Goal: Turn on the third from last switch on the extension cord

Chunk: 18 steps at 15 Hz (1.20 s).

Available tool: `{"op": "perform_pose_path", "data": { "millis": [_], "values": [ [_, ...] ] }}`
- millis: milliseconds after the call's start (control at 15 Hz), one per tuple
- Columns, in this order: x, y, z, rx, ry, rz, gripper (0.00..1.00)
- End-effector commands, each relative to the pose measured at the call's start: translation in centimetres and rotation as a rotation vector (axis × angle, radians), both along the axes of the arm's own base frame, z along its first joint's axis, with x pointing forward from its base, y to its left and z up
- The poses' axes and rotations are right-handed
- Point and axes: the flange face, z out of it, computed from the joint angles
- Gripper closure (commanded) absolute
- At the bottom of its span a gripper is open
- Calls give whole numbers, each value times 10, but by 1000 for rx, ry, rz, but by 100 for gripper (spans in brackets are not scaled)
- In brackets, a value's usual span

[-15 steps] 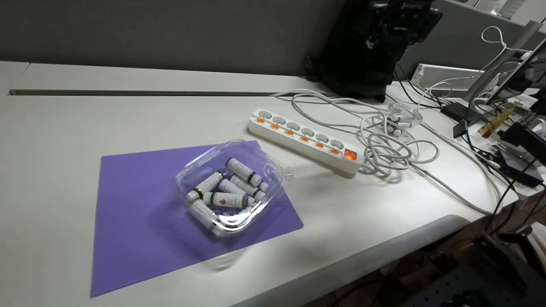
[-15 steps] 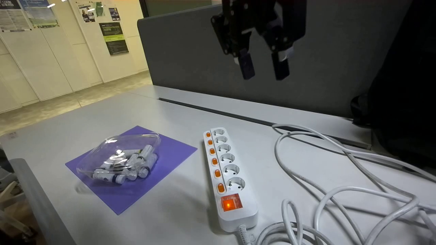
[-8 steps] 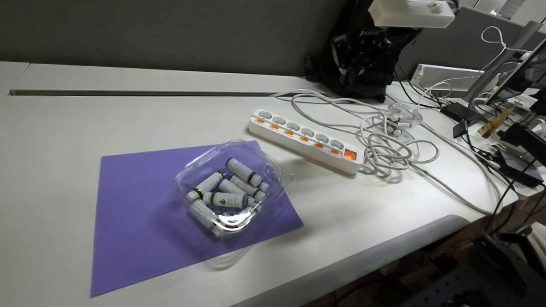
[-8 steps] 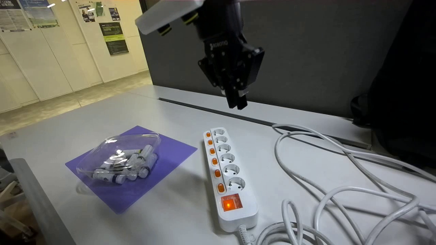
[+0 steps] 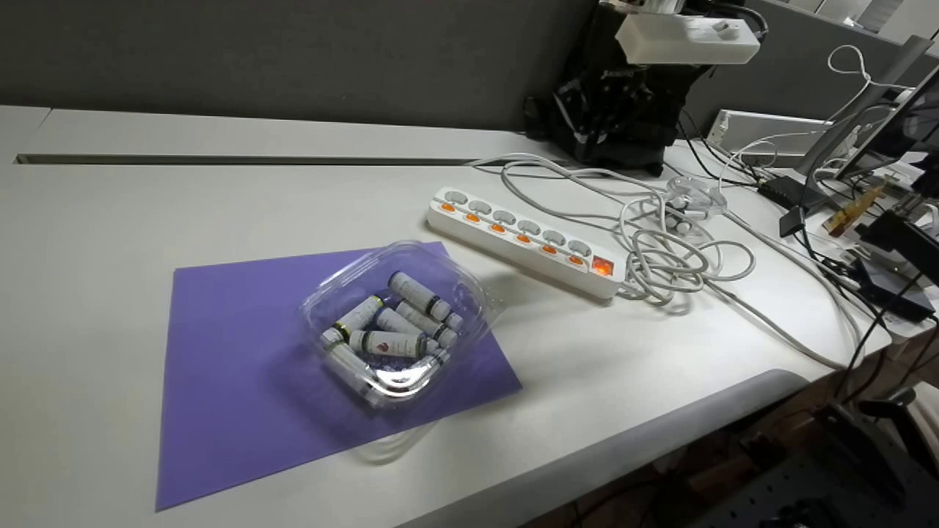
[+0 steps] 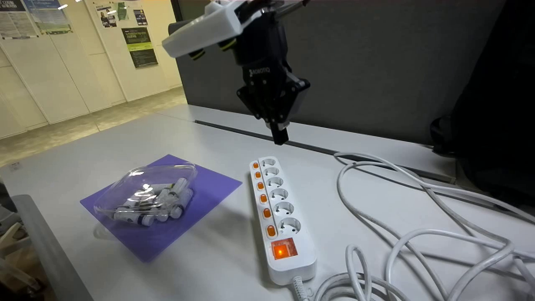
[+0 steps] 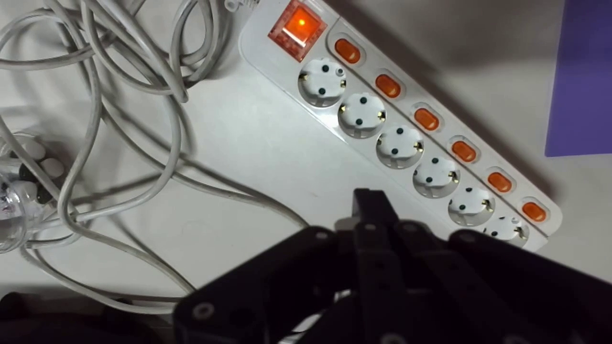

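Black pincer (image 6: 279, 137), pressed together on nothing, hangs near the white plastic power strip (image 6: 279, 217) on the white table (image 6: 209, 259); I'd centre it over the third orange oval switch (image 7: 464, 151) from the cordless end (image 7: 552, 218), pressing straight down.

end socket (image 7: 506, 229) part-hidden, poster (image 6: 139, 47) text illegible

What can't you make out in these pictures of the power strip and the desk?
Wrist view: part of the lowest socket, hidden by the pincer.
Wrist view: the rest of the clear container, cut off by the left edge.
In an exterior view: the pincer's outline, lost against the black object behind it.
In both exterior views: fine print on the small bottles and the settings of the orange switches, all too small.
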Motion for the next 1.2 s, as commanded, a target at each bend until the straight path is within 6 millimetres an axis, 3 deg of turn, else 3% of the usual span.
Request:
{"op": "perform_pose_path", "data": {
  "millis": [0, 1133],
  "values": [
    [-1, 1, -8, 1, -8, 5, 100],
    [-19, 11, -84, 99, -23, 55, 100]
  ]
}}
